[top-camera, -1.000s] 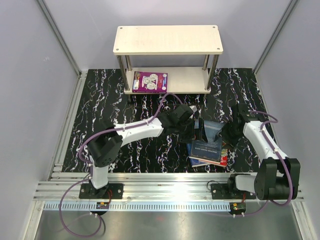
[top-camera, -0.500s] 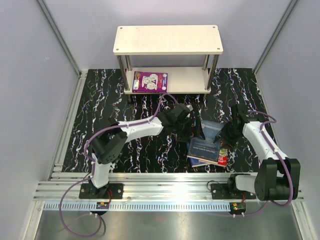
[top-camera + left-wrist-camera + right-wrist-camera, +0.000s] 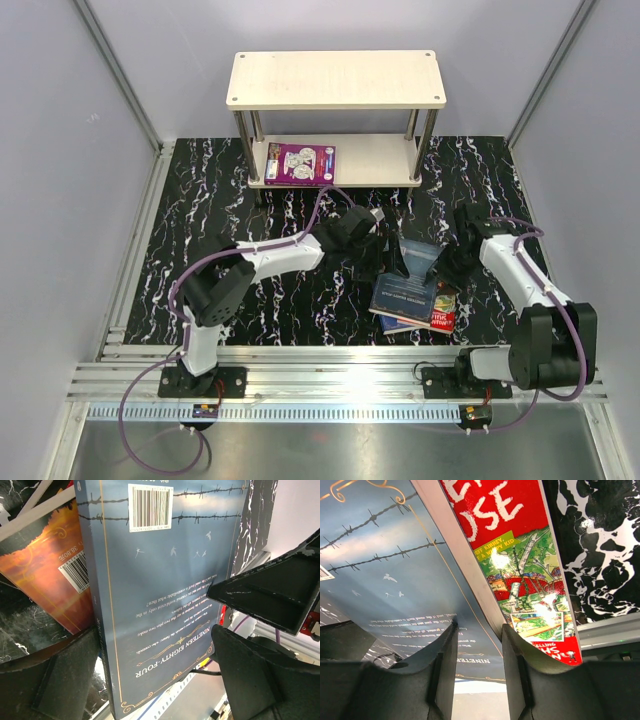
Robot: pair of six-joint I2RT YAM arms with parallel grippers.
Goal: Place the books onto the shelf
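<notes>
A blue book (image 3: 408, 290) titled Nineteen Eighty-Four lies on top of a red Treehouse book (image 3: 446, 320), its far end tilted up. My right gripper (image 3: 447, 268) is shut on its page edge (image 3: 470, 575). One fingertip presses the blue cover (image 3: 395, 570) and the other sits over the red book (image 3: 520, 555). My left gripper (image 3: 385, 258) is open, with the blue book (image 3: 160, 580) lying between its wide-set fingers (image 3: 55, 680). An orange-backed book (image 3: 47, 565) lies beneath. A purple book (image 3: 300, 163) rests on the lower board of the shelf (image 3: 335, 80).
The black marbled table (image 3: 230, 220) stretches from the shelf to the aluminium rail (image 3: 330, 355) at the near edge. Grey walls close in both sides. My right gripper's black body (image 3: 272, 595) shows in the left wrist view.
The right jaws have narrowed onto the blue book's edge, and that gripper has shifted slightly left. The left gripper has drawn back a little, and the top blue book has slid slightly left.
</notes>
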